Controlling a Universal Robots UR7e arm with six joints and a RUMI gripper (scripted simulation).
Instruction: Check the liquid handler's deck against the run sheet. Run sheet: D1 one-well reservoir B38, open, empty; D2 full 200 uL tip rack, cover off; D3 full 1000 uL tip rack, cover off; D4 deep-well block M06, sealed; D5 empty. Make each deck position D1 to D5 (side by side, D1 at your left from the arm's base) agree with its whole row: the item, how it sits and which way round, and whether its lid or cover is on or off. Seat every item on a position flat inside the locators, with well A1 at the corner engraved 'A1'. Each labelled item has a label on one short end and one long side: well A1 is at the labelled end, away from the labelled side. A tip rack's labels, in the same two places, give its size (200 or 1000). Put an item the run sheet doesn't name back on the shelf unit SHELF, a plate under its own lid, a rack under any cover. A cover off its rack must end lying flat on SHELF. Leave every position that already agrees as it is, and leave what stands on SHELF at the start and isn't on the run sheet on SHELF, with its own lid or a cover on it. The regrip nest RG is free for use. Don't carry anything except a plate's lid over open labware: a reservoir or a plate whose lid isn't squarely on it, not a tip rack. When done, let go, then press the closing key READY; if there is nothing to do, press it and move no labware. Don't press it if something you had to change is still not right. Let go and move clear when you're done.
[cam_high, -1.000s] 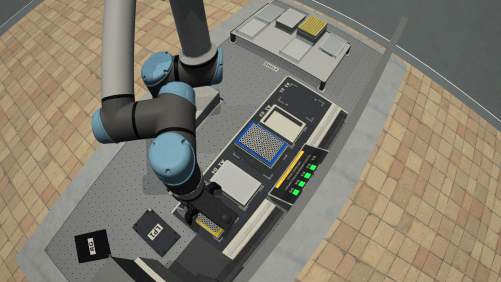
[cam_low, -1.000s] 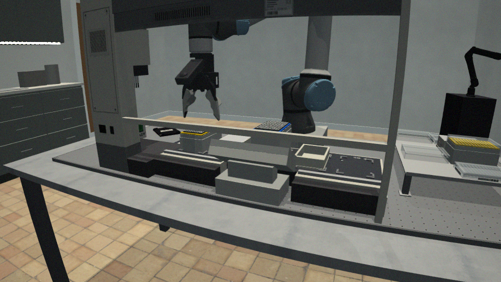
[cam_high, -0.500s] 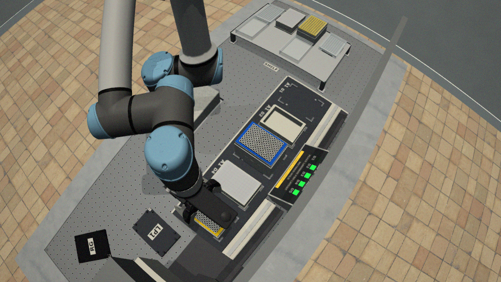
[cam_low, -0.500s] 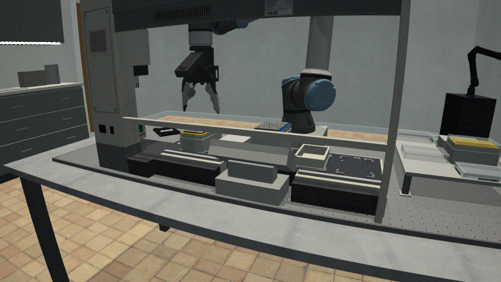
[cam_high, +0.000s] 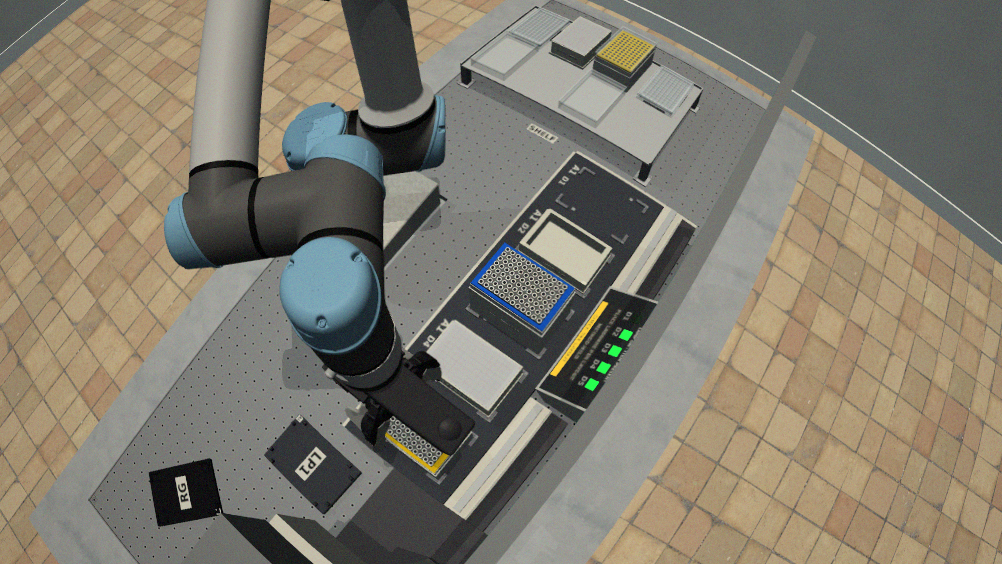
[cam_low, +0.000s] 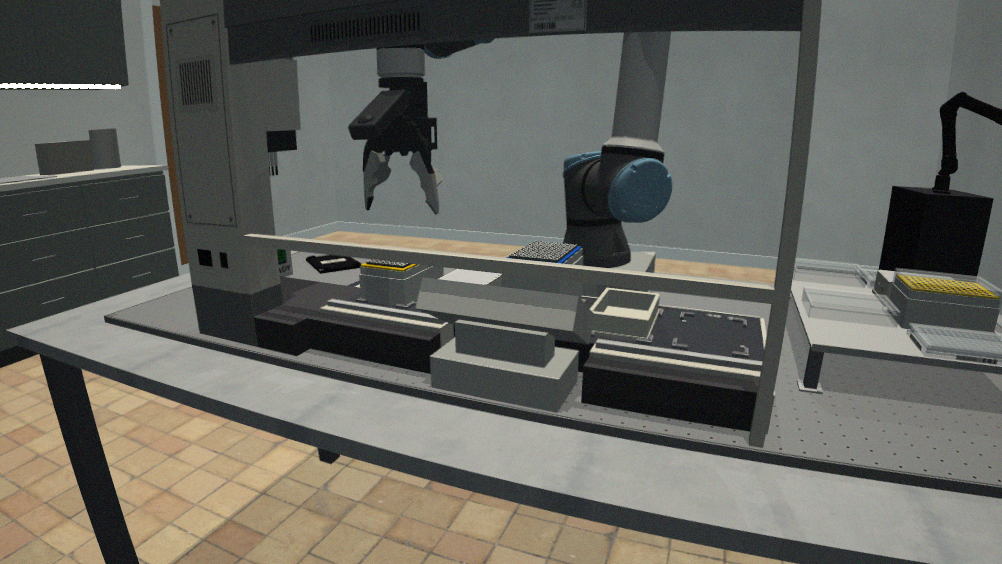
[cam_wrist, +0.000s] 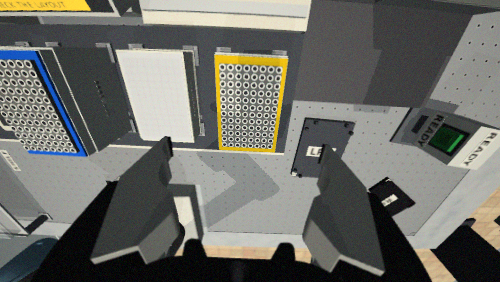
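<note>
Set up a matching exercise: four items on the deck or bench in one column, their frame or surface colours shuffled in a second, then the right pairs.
Column one:
1. Tip rack at D5
2. Tip rack at D3
3. Sealed block at D4
4. READY key

Column two:
a. green
b. white top
c. yellow frame
d. blue frame

Pairs: 1-c, 2-d, 3-b, 4-a
</note>
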